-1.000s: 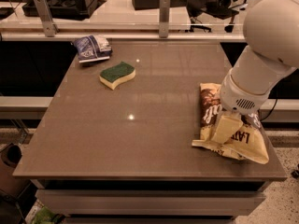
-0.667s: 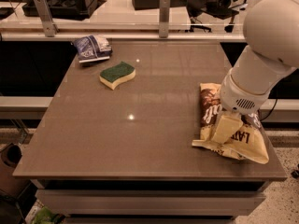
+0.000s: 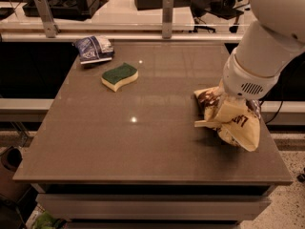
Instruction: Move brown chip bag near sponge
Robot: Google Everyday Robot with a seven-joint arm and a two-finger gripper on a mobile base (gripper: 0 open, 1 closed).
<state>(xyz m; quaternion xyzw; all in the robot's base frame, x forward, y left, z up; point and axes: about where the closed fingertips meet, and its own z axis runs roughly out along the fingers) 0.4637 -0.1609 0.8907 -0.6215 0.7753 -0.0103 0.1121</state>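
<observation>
The brown chip bag (image 3: 232, 122) hangs crumpled at the table's right side, dark brown end up and pale yellow end down, with a shadow on the table under it. My gripper (image 3: 232, 102) sits right above it, mostly hidden under the white wrist housing (image 3: 248, 80), and is shut on the bag's top. The sponge (image 3: 119, 76), green on top and pale yellow below, lies flat at the far left of the table, well apart from the bag.
A small blue and white bag (image 3: 93, 48) lies at the table's far left corner, just behind the sponge. A rail with two posts (image 3: 167, 9) runs behind the brown table (image 3: 143, 142). The bag's lower end stops just short of the right edge.
The brown chip bag has gone from lying flat to bunched up and raised off the table under the gripper. The sponge and the blue bag have not moved.
</observation>
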